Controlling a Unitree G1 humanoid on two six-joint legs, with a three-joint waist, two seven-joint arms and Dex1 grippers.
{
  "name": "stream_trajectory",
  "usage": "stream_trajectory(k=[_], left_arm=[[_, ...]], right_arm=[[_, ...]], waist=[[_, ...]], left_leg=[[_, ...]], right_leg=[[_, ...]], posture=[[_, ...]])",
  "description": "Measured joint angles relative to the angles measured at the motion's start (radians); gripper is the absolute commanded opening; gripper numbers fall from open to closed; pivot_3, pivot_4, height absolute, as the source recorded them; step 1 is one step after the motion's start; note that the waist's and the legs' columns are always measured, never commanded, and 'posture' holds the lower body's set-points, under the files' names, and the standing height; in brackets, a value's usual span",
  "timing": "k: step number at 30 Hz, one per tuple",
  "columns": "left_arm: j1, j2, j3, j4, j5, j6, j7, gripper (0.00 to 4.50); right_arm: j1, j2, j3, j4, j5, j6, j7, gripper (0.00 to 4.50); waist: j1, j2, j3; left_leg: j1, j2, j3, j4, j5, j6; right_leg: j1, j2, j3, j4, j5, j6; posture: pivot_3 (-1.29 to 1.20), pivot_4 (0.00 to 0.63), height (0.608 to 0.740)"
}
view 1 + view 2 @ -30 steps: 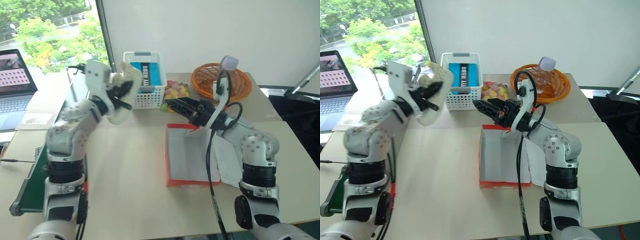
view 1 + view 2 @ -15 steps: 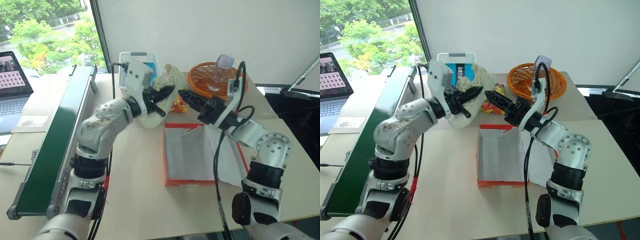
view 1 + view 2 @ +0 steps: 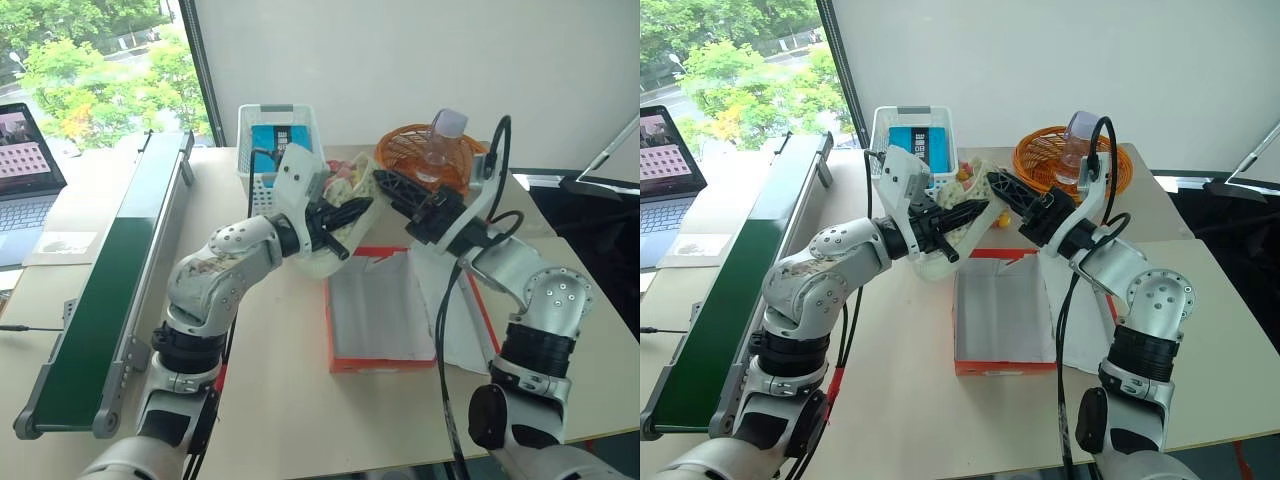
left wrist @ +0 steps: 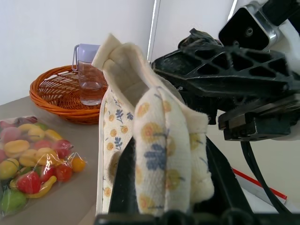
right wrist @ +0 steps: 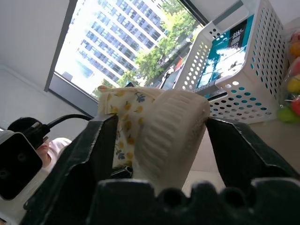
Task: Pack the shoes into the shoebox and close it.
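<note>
A cream shoe [image 3: 322, 262] with a flowered lining hangs in the air over the far left corner of the shoebox. My left gripper [image 3: 350, 212] is shut on its collar [image 4: 159, 140]. My right gripper [image 3: 385, 185] reaches in from the right, and its two fingers [image 5: 234, 154] are still open around the shoe's end [image 5: 168, 126]. The red-orange shoebox [image 3: 375, 362] lies open on the table below, lined with white tissue paper.
A white lattice basket [image 3: 275, 140] with a blue pack stands at the back. An orange wicker bowl [image 3: 420, 155] holds a plastic bottle [image 3: 442, 135]. A bag of coloured toy fruit and vegetables lies between them. A green conveyor [image 3: 110, 290] and a laptop [image 3: 30, 150] are on the left.
My left arm has carried the shoe to the right, from beside the basket to the box's far edge. The right gripper's fingers have come in around the shoe and narrowed.
</note>
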Motion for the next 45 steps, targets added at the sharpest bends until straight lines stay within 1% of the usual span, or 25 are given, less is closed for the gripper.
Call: stream_trajectory(k=[3,4,5,6,8,9,10,11,12,15,17,19,22,23,25,27,29,30,32,34,41,45], left_arm=[[-0.001,0.0,-0.002,0.002,0.002,0.0,-0.001,0.12],[-0.001,0.0,-0.003,0.002,0.002,0.0,-0.001,0.12],[-0.001,0.0,-0.003,0.002,0.003,0.0,0.0,0.12],[-0.001,0.003,-0.003,0.002,0.004,0.0,0.0,0.12],[-0.001,0.011,-0.002,0.002,0.003,0.005,-0.001,1.12],[-0.001,0.014,0.0,0.002,0.001,0.01,-0.001,1.3],[-0.001,0.016,0.008,0.002,-0.005,0.019,-0.003,1.78],[-0.001,0.017,0.023,0.002,-0.024,0.026,-0.008,2.09],[-0.001,0.028,0.035,-0.001,-0.042,0.034,-0.022,2.49],[-0.001,0.095,0.067,-0.003,-0.07,0.062,-0.056,3.51],[-0.001,0.142,0.084,0.0,-0.083,0.073,-0.086,3.53],[-0.001,0.206,0.117,0.014,-0.099,0.084,-0.124,3.53],[-0.002,0.255,0.151,0.052,-0.1,0.08,-0.147,3.53],[-0.002,0.261,0.152,0.065,-0.094,0.071,-0.151,3.53],[-0.001,0.266,0.152,0.092,-0.077,0.047,-0.154,3.53],[-0.001,0.265,0.149,0.101,-0.066,0.03,-0.154,3.53],[0.001,0.253,0.14,0.099,-0.059,0.013,-0.154,3.53],[0.011,0.244,0.129,0.094,-0.056,0.005,-0.155,3.53],[0.033,0.231,0.101,0.085,-0.053,-0.003,-0.156,3.53],[0.049,0.222,0.09,0.076,-0.051,-0.004,-0.155,3.53],[0.073,0.208,0.096,0.068,-0.037,-0.02,-0.13,3.53],[0.097,0.201,0.096,0.049,-0.036,-0.02,-0.114,3.53]], right_arm=[[-0.004,0.0,0.009,0.003,0.001,-0.009,0.003,1.36],[-0.007,0.0,0.012,0.003,0.001,-0.01,0.004,1.09],[-0.008,-0.001,0.014,0.004,0.001,-0.011,0.005,0.9],[-0.009,-0.001,0.018,0.006,0.001,-0.013,0.005,0.82],[-0.01,-0.002,0.024,0.012,0.0,-0.014,0.006,0.69],[-0.01,-0.002,0.027,0.014,-0.002,-0.014,0.006,0.67],[-0.01,-0.007,0.028,0.019,-0.004,-0.014,0.005,0.64],[-0.01,-0.013,0.029,0.021,-0.005,-0.014,0.006,0.62],[-0.01,-0.024,0.032,0.021,-0.008,-0.014,0.009,0.61],[-0.026,-0.089,0.031,0.047,-0.025,-0.015,0.024,0.59],[-0.055,-0.139,0.031,0.075,-0.047,-0.015,0.032,0.59],[-0.106,-0.223,0.027,0.114,-0.082,-0.014,0.045,0.59],[-0.18,-0.309,0.029,0.169,-0.114,0.002,0.052,0.59],[-0.207,-0.335,0.046,0.182,-0.136,0.015,0.054,0.59],[-0.279,-0.405,0.145,0.202,-0.236,0.059,0.051,0.59],[-0.345,-0.447,0.228,0.238,-0.306,0.122,0.048,0.59],[-0.407,-0.469,0.292,0.297,-0.338,0.202,0.092,0.59],[-0.428,-0.485,0.344,0.306,-0.349,0.241,0.151,0.59],[-0.461,-0.499,0.429,0.328,-0.364,0.322,0.244,0.59],[-0.465,-0.499,0.474,0.361,-0.388,0.357,0.304,0.59],[-0.506,-0.54,0.616,0.381,-0.474,0.421,0.491,0.59],[-0.501,-0.573,0.751,0.365,-0.549,0.416,0.593,0.59]], waist=[[-0.001,0.0,0.0],[-0.001,0.0,0.0],[0.0,0.0,0.0],[0.0,0.0,0.0],[0.0,0.0,0.0],[0.0,0.0,0.0],[0.0,0.0,0.0],[0.0,0.0,0.0],[0.0,0.0,0.0],[-0.001,0.001,0.0],[-0.001,0.002,0.001],[-0.001,0.004,0.003],[0.0,0.005,0.003],[0.0,0.005,0.003],[-0.002,0.006,0.004],[-0.001,0.006,0.004],[0.0,0.006,0.004],[0.001,0.006,0.004],[0.001,0.006,0.004],[0.002,0.006,0.004],[0.005,0.007,0.004],[0.005,0.007,0.004]], left_leg=[[0.0,0.0,0.0,0.0,0.0,0.0],[0.0,0.0,0.0,0.0,0.0,0.0],[0.0,0.0,0.0,0.0,0.0,0.0],[0.0,0.0,0.0,0.0,0.0,0.0],[0.0,0.0,0.0,0.0,0.0,0.0],[0.0,0.0,0.0,0.0,0.0,0.0],[0.0,0.0,0.0,0.0,0.0,0.0],[0.0,0.0,0.0,0.0,0.0,0.0],[0.0,0.0,0.0,0.0,0.0,0.0],[0.0,0.0,0.0,0.0,0.0,0.0],[0.0,0.0,0.0,0.0,0.0,0.0],[0.0,0.0,0.0,0.0,0.0,0.0],[0.0,0.0,0.0,0.0,0.0,0.0],[0.0,0.0,0.001,0.0,0.0,0.0],[0.0,0.0,0.001,0.0,0.0,0.0],[0.0,0.0,0.001,0.0,0.0,0.0],[-0.001,0.0,0.001,0.0,0.0,0.0],[-0.001,0.0,0.001,0.0,0.0,0.0],[-0.002,0.0,0.001,0.0,0.0,0.001],[-0.003,0.0,0.001,0.0,0.0,0.001],[-0.005,0.0,0.0,0.0,0.0,0.001],[-0.005,0.0,0.0,0.001,0.0,0.001]], right_leg=[[0.0,0.0,0.0,0.0,0.0,0.0],[0.0,0.0,0.0,0.0,0.0,0.0],[0.0,0.0,0.0,0.0,0.0,0.0],[0.0,0.0,0.0,0.0,0.0,0.0],[0.0,0.0,0.0,0.0,0.0,0.0],[0.0,0.0,0.0,0.0,0.0,0.0],[0.0,0.0,0.0,0.0,0.0,0.0],[0.0,0.0,0.0,0.0,0.0,0.0],[0.0,0.0,0.0,0.0,0.0,0.0],[0.0,0.0,0.0,0.0,0.0,0.0],[0.0,0.0,0.0,0.0,0.0,0.0],[0.0,0.0,0.0,0.0,0.0,0.0],[0.0,0.0,0.0,-0.001,0.0,0.0],[0.0,0.0,0.0,-0.001,0.0,0.0],[0.0,0.0,0.001,-0.001,0.0,0.0],[-0.001,0.0,0.001,-0.001,-0.001,0.0],[-0.001,0.0,0.001,-0.001,-0.001,0.0],[-0.001,0.0,0.001,-0.002,-0.001,0.0],[-0.001,0.0,0.001,-0.002,-0.001,0.0],[-0.002,-0.001,0.0,-0.002,-0.001,0.0],[-0.003,-0.001,0.0,-0.002,0.0,0.0],[-0.003,-0.001,0.0,-0.001,0.0,0.0]], posture=[[0.0,0.15,0.74],[0.0,0.15,0.74],[0.0,0.15,0.74],[0.0,0.15,0.74],[0.0,0.15,0.74],[0.0,0.15,0.74],[0.0,0.15,0.74],[0.0,0.15,0.74],[0.0,0.15,0.74],[0.0,0.15,0.74],[0.0,0.15,0.74],[0.0,0.15,0.74],[0.0,0.15,0.74],[0.0,0.15,0.74],[0.0,0.15,0.74],[0.0,0.15,0.74],[0.0,0.15,0.74],[0.0,0.15,0.74],[0.0,0.15,0.74],[0.0,0.15,0.74],[0.0,0.15,0.74],[0.0,0.15,0.74]])
